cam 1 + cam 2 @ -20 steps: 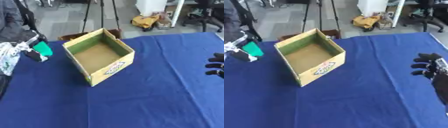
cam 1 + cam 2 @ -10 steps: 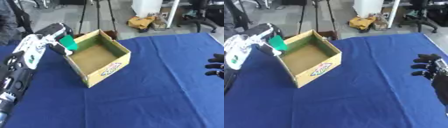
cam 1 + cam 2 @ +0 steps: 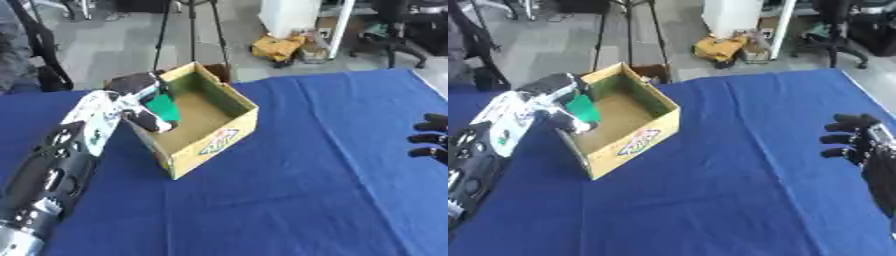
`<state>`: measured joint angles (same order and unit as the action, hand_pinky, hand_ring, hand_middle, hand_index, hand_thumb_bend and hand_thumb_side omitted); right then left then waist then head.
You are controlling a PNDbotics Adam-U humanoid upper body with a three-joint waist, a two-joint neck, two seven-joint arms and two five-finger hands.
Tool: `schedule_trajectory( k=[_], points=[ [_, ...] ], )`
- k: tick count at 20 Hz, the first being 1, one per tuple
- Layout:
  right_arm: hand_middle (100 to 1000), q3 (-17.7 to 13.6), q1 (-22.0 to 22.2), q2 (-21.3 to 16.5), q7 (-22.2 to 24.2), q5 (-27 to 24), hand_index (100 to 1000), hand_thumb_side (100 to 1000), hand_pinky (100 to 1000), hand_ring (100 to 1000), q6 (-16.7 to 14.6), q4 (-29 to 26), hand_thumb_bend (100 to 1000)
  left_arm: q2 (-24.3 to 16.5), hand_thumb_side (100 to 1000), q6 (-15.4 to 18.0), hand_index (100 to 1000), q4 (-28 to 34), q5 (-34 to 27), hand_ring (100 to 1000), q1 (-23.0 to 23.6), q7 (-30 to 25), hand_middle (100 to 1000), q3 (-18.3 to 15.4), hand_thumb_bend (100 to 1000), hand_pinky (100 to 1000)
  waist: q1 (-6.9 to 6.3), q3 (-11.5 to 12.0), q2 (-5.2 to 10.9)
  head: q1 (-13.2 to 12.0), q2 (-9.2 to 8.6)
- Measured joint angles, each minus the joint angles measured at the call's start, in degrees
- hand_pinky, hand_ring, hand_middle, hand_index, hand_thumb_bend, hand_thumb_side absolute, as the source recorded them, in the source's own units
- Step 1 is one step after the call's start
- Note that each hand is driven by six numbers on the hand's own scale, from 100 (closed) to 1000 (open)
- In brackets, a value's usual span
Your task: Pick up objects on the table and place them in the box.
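An open cardboard box (image 3: 229, 131) with a green inner lining and a printed logo on its front stands on the blue table (image 3: 289, 190). My left hand (image 3: 140, 100) reaches over the box's left wall, its fingers curled round a small green object (image 3: 164, 107) held above the inside of the box. At the right edge, my right hand (image 3: 859, 145) hovers above the table with its fingers spread open and nothing in them.
Beyond the table's far edge lie a grey floor, a black tripod (image 3: 188, 30), a yellow bag (image 3: 278, 47), a white cabinet (image 3: 293, 17) and an office chair (image 3: 402, 35). Blue cloth stretches between the box and my right hand.
My left hand has carried the green object rightward from beside the box's left side to over its interior. My right hand has stayed put.
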<state>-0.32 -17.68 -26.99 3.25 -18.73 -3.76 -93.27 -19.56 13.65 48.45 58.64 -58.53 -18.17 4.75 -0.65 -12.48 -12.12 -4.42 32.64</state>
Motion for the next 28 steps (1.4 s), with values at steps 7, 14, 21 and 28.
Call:
schedule_trajectory(
  k=[7,14,21,28],
  points=[
    [691,-0.01,0.00,0.01,0.01,-0.01,821,887,603,698,0.00,0.00,100,0.01,830,1.95,738,0.55,-1.86,570,1.04,0.53,559,0.64,751,625,-0.05,0.48,0.03,0.09,-0.01],
    [691,-0.12,0.24,0.01,-0.01,-0.03,821,887,603,698,-0.02,0.01,100,-0.21,923,0.69,753,10.65,-18.75,584,5.78,8.25,571,0.30,457,639,0.13,2.15,0.24,0.51,-0.03],
    [692,-0.40,0.68,0.01,-0.11,-0.04,822,888,603,698,-0.10,0.03,100,-3.78,1000,-4.86,757,27.28,-45.02,641,16.11,17.63,623,-1.01,451,663,0.22,4.57,0.78,1.31,-0.47],
    [695,-0.76,1.12,0.01,-0.38,-0.04,822,887,603,699,-0.25,0.04,100,-4.89,1000,-8.90,771,33.10,-61.56,655,27.62,24.69,645,-3.60,526,665,0.13,5.90,0.92,2.46,-0.54]
  ],
)
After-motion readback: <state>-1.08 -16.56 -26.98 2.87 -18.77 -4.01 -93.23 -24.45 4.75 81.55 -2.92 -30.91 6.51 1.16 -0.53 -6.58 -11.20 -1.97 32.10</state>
